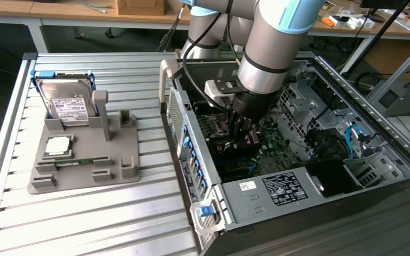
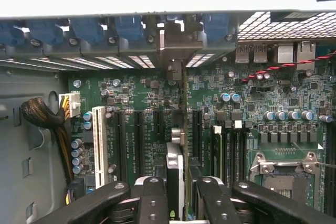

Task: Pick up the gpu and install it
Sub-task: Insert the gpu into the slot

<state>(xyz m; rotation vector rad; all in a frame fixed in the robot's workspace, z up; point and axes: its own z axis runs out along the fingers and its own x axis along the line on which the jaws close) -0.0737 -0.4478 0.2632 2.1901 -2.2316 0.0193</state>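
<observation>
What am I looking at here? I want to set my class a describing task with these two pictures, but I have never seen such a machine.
The grey jointed column is a robot arm with a gripper at its tip. One picture is taken from a camera off the arm; the other from a camera on the wrist, looking down past the fingers. The arm reaches into an open computer case lying on a slatted metal table. The gripper holds the gpu, a thin card seen edge-on, upright over the slots of the green motherboard. Beside the case stands a grey holder with a hard drive and a square CPU chip.
</observation>
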